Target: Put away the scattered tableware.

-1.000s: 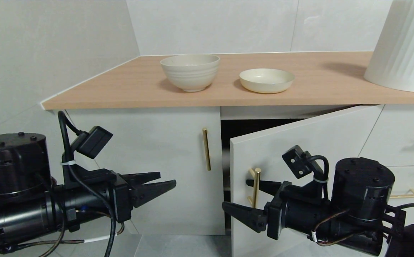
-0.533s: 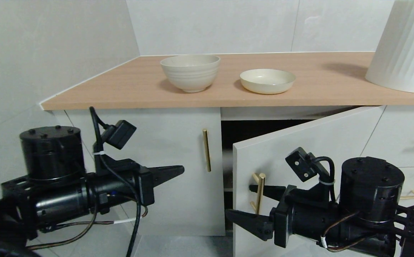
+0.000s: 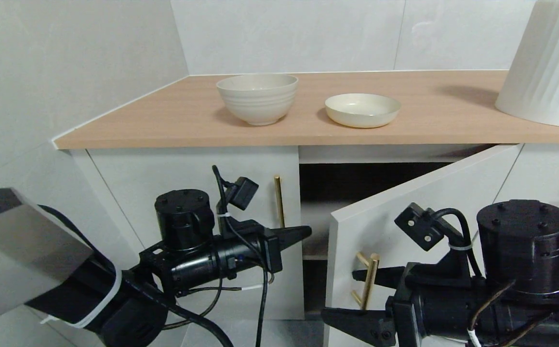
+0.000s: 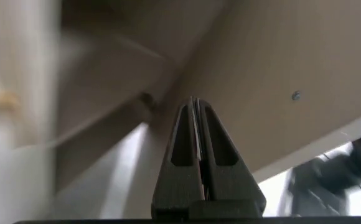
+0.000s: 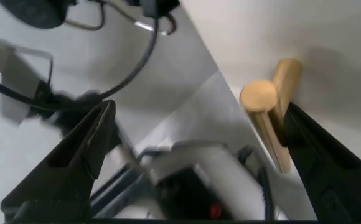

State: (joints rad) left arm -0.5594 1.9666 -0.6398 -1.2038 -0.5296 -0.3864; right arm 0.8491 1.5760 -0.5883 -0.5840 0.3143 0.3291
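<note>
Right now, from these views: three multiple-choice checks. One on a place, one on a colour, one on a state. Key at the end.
1. Where is the deep bowl relative to the shallow dish?
A. Stacked inside it
B. On the counter, to the robot's left of it, apart
C. In the cabinet underneath

2. What colour are the door handles?
A. Black
B. Red
C. Gold

3. How is the right gripper?
A. Open, a finger on either side of the open door's handle
B. Shut on the bowl
C. Shut on nothing

Key:
1 B: both sit on the counter with bare wood between them.
2 C: the bars on both doors are gold.
3 A: the right wrist view shows the fingers spread with the gold bar between them.
</note>
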